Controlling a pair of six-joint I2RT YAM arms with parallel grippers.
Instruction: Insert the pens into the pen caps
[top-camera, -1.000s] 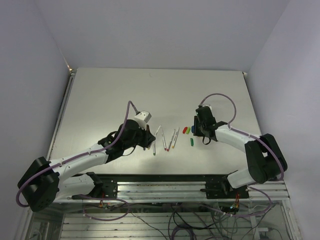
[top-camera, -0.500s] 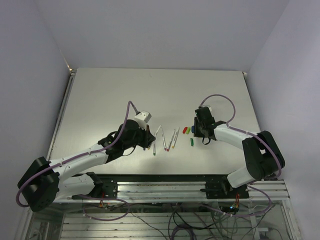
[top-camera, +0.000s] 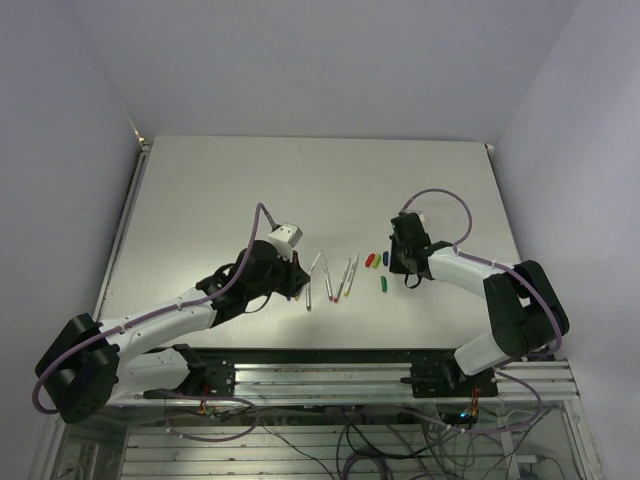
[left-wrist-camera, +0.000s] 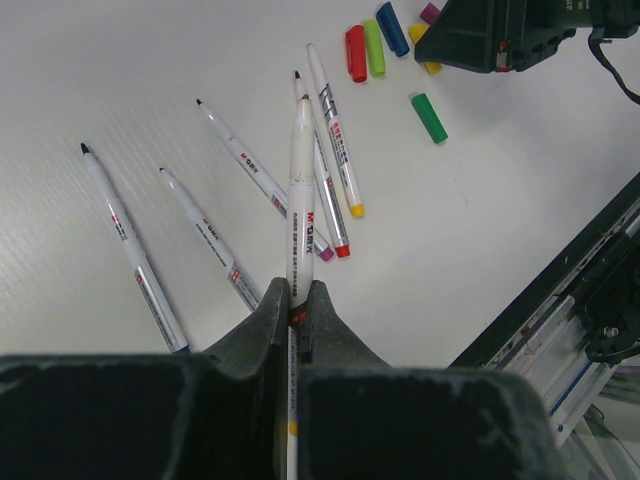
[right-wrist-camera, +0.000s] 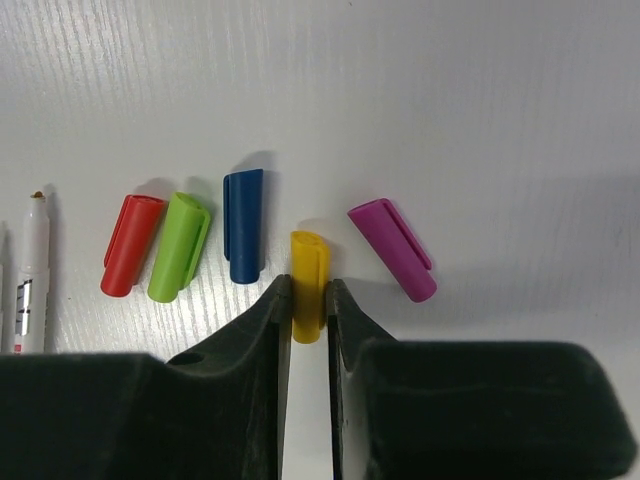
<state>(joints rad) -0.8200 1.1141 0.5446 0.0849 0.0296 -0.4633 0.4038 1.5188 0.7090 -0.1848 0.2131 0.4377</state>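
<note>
Left fingers (left-wrist-camera: 262, 322) clamp one pen (left-wrist-camera: 301, 170), its tip over the loose pens (left-wrist-camera: 130, 250). Right fingers (right-wrist-camera: 264, 318) pinch the yellow cap (right-wrist-camera: 310, 262); blue cap (right-wrist-camera: 242, 225) and magenta cap (right-wrist-camera: 392, 248) lie just beside, bare counter (right-wrist-camera: 450, 100) beyond them.

White table (top-camera: 250, 180) w/ loose pens (left-wrist-camera: 333, 130) & caps (right-wrist-camera: 243, 225) on it.

A robotics lab test cell: a left arm (top-camera: 170, 315) and a right arm (top-camera: 480, 275) bolted to an aluminium frame (top-camera: 330, 375) at a bare white bench (top-camera: 200, 190), loose wiring (top-camera: 350, 440) beneath, plain pale walls (top-camera: 300, 60) around.
</note>
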